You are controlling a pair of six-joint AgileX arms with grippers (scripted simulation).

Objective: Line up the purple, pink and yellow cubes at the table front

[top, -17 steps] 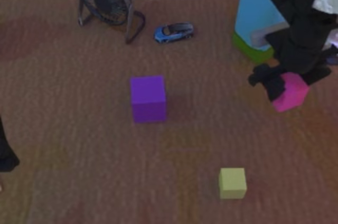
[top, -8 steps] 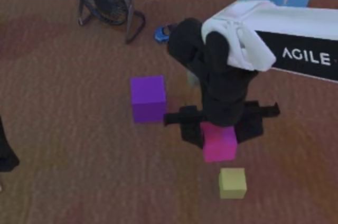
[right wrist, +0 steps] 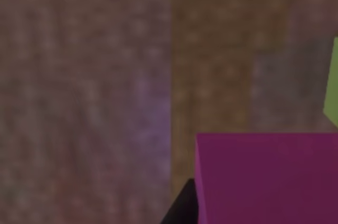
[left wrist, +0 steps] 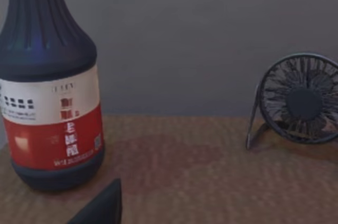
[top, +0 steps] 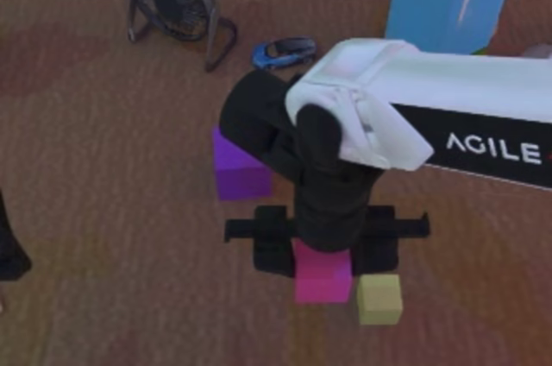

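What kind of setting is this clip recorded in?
Probably a rendered tabletop test scene: a brown ribbed table holds plain colour cubes, like the pink cube under the right gripper, plus unrelated props, a desk fan and toy car.

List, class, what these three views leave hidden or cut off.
- Top view: the right pincer over the pink cube hides whether it touches the table.
- Top view: the right arm covers only a corner of the purple cube.
- Right wrist view: the yellow cube is cut by the edge.
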